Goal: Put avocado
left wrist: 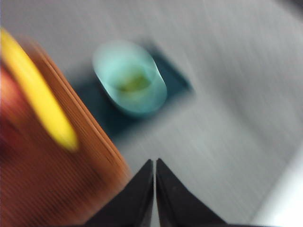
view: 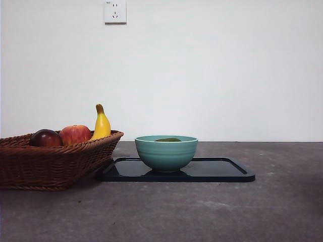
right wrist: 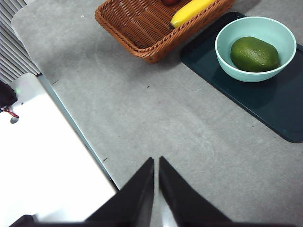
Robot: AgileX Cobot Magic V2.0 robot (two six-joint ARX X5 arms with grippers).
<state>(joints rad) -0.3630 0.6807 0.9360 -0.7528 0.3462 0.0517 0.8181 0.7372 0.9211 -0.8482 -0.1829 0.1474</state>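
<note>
The dark green avocado (right wrist: 254, 54) lies inside the teal bowl (right wrist: 227, 35); in the front view only its top (view: 168, 139) peeks over the bowl's rim (view: 166, 151). The bowl stands on a dark tray (view: 217, 171). My left gripper (left wrist: 155, 163) is shut, high above the table on the near side of the basket and the bowl, in a blurred view where the avocado (left wrist: 135, 83) shows as a green smear. Over bare table near the front edge, my right gripper (right wrist: 156, 161) is shut and holds nothing.
A wicker basket (view: 50, 161) at the left holds a banana (view: 101, 123), a red apple (view: 74, 134) and a dark red-purple fruit (view: 46, 137). A white surface (right wrist: 42, 156) lies beside the table's edge. A wall with a socket (view: 115, 11) stands behind.
</note>
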